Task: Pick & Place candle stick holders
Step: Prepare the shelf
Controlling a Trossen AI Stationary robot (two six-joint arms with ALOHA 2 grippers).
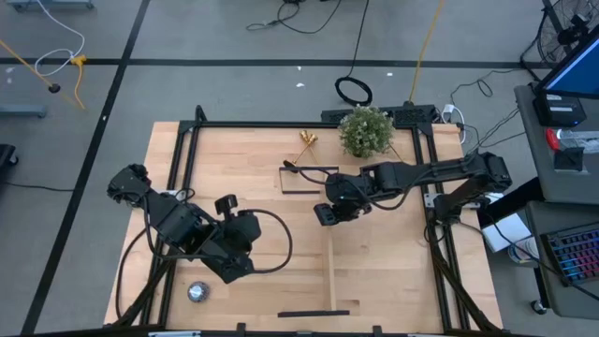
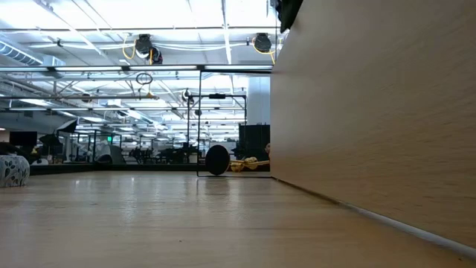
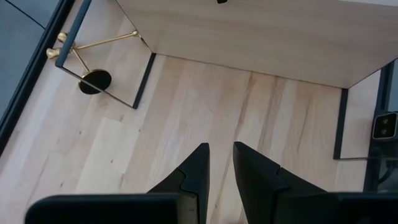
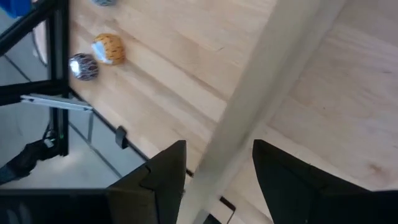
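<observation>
Right gripper (image 4: 214, 168) jaws wide, straddling a wooden divider (image 4: 261, 106); left gripper (image 3: 221, 168) jaws narrow, empty.

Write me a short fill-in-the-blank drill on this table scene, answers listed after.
1. The green plant stands at the table's far edge, next to the ____ arm.
2. The gold candle holders lie on their ____ rather than upright.
3. The right gripper hangs above a pale wooden ____ that crosses the table.
4. The left gripper has its fingers ____, holding nothing.

Missing words: right; sides; strip; open
</observation>
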